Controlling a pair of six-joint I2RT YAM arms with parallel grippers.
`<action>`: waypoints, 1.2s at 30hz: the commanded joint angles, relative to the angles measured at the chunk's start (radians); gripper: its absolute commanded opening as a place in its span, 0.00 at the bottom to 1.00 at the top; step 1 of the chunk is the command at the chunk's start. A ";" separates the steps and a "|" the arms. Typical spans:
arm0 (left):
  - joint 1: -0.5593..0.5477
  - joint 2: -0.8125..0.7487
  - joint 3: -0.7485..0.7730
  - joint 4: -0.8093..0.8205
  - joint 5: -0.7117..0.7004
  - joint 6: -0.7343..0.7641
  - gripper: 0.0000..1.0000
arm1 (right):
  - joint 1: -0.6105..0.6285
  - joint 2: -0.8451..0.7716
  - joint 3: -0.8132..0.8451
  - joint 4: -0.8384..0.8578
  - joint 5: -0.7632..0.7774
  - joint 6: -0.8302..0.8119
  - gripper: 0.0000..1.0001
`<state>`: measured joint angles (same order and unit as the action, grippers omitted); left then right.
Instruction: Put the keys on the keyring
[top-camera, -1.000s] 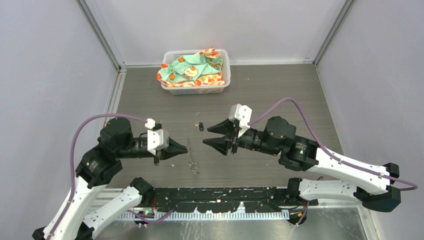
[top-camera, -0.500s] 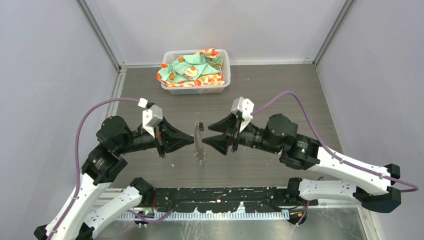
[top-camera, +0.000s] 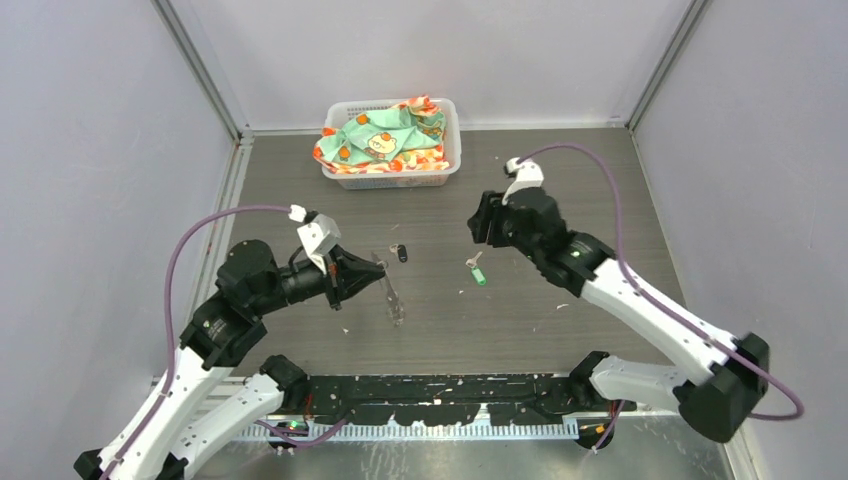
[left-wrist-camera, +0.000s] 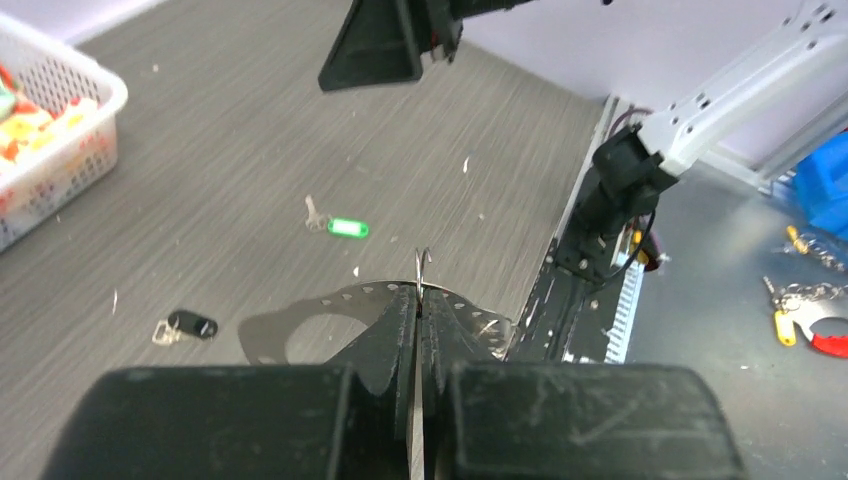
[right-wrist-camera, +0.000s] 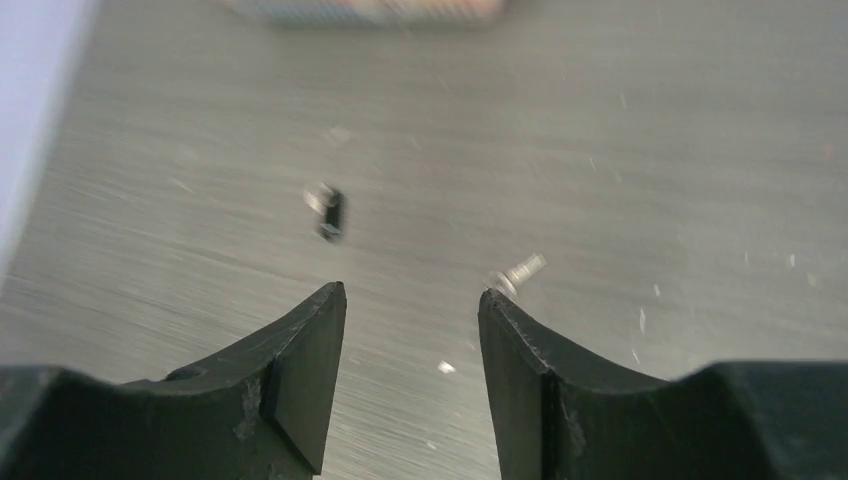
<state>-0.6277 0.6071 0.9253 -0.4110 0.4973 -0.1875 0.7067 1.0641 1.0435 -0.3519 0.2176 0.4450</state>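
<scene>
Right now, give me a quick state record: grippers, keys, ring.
left gripper: shut, pinching the keyring
right gripper: open, empty, above the table
green key: lying on table, not on keyring
black key: lying on table, not on keyring
basket: far edge of table, holds patterned cloth

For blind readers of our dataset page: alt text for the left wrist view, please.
The left gripper, jaws shut, pinches a thin silver keyring at its edge. On the grey table beyond lie a green-headed key and a black-headed key, well apart, with a white basket at far left.
</scene>
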 joint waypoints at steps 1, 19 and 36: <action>0.004 -0.036 -0.027 0.019 0.000 0.056 0.00 | -0.015 0.124 -0.113 0.020 0.086 -0.020 0.56; 0.004 -0.016 0.005 -0.051 0.165 0.208 0.00 | -0.033 0.590 -0.103 0.222 0.065 -0.118 0.45; 0.005 -0.010 0.030 -0.048 0.161 0.209 0.00 | -0.040 0.620 -0.111 0.235 0.020 -0.120 0.23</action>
<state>-0.6262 0.5980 0.9058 -0.4915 0.6407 0.0093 0.6701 1.7088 0.9165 -0.1204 0.2447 0.3267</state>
